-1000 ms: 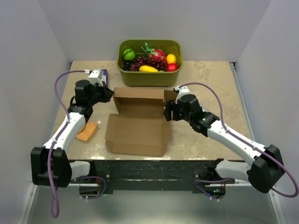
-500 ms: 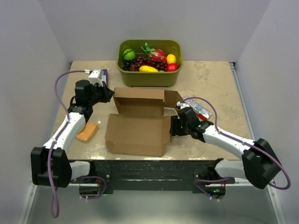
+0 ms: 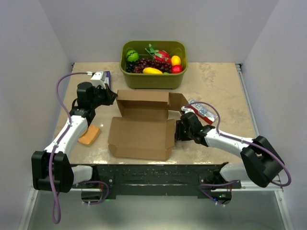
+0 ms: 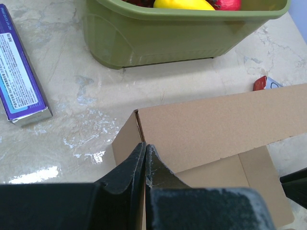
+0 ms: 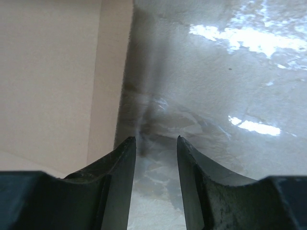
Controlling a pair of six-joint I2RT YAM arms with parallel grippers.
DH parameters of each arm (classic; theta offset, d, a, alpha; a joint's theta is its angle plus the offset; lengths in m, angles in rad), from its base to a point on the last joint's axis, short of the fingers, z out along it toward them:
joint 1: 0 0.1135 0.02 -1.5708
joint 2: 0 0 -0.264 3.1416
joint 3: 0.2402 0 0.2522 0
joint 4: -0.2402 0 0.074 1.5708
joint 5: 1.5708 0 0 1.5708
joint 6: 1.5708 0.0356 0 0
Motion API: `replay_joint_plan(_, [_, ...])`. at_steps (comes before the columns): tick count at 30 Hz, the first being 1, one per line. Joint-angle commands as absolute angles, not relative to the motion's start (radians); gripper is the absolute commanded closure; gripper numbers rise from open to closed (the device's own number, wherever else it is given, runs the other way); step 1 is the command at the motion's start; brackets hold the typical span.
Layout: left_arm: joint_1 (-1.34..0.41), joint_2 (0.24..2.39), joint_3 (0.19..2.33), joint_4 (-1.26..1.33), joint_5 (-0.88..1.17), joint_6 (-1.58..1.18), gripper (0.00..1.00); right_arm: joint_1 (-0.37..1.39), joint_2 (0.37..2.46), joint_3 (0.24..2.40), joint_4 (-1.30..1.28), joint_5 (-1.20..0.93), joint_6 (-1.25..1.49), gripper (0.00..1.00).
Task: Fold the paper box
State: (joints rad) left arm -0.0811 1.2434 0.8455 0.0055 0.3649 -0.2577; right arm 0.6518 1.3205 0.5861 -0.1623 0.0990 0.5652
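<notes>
Right hand (image 3: 178, 131) dropped beside paper box (image 3: 139, 140), contact seemingly hidden.

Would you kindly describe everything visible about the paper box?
The paper box is plain brown cardboard, partly folded. A broad panel lies nearest the arms, with raised walls and end flaps behind it. It sits mid-table, in front of the green tub. The left gripper pinches its far-left corner, and the right gripper stands open by its right edge.
</notes>
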Motion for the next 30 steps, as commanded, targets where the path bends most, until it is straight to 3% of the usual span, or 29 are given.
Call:
replay_joint_plan(1, [-0.083, 1.252, 0.845, -0.063, 0.371, -0.233, 0.94, 0.683, 1.325, 0.614, -0.052, 0.063, 0.577, 0.58])
replay_joint_plan(18, [-0.084, 1.256, 0.842, -0.057, 0.385, -0.239, 0.94, 0.828, 1.494, 0.730, 0.052, 0.078, 0.618, 0.59])
replay_joint_plan(30, [-0.084, 1.261, 0.836, -0.052, 0.397, -0.244, 0.94, 0.857, 1.470, 0.779, 0.034, 0.135, 0.627, 0.61])
